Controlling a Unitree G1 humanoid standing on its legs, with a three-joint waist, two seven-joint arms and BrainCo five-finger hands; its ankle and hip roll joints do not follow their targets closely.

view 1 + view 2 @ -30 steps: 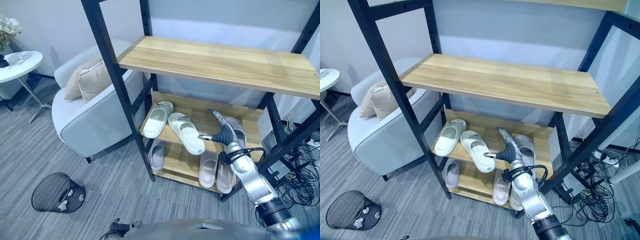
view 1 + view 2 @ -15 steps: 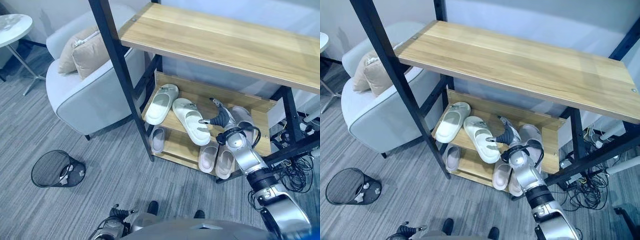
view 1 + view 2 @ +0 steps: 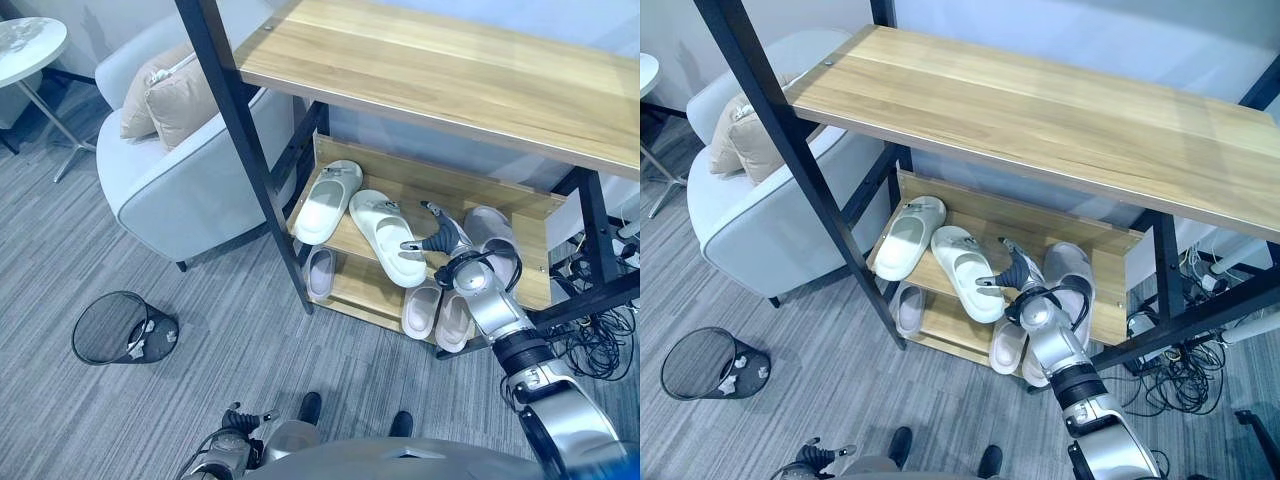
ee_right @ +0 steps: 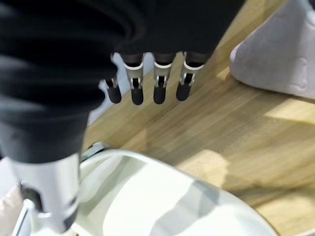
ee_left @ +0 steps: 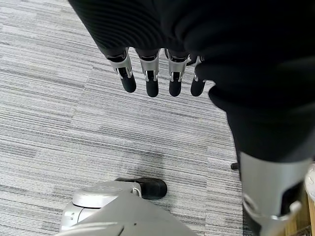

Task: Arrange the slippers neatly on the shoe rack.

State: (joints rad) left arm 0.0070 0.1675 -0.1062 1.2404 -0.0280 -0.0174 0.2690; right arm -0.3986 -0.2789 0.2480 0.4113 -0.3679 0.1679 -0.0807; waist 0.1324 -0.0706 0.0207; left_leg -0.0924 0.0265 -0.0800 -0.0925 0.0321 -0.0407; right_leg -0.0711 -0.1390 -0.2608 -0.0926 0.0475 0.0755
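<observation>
- Your left hand [image 5: 157,73] hangs low over the grey striped carpet floor [image 5: 59,123], its fingers [image 5: 151,84] straight and relaxed, holding nothing; it has no part in the job at present.
- Your right hand [image 3: 443,240] is on the middle wooden shelf [image 3: 970,225] of the black-framed shoe rack [image 3: 235,130]. Its fingers [image 4: 158,91] are stretched out and released, with nothing clasped between them.
- Just beside the thumb of that hand lies the cream-white rubber slipper [image 3: 385,235] that sits askew, its heel angled out toward the shelf's front edge. I judge this is the one you are squaring up; whether the thumb is touching it I cannot tell.
- Beyond that slipper, away from your fingers, its cream-white partner [image 3: 326,200] lies straighter, toe toward the rack's back.
- On the other side of your fingers sits a pale lilac-grey slipper [image 3: 493,232], close to the back of the hand.
- Below your fingers, on the bottom shelf, stand three more pale slippers: one alone [image 3: 320,272] near the black upright and a pair [image 3: 437,312] under your forearm.
- The step in hand looks like straightening the skewed slipper. Next you will want to grasp it and turn it so the toe swings round parallel with its partner, moving it gently so it does not slide off the front.
</observation>
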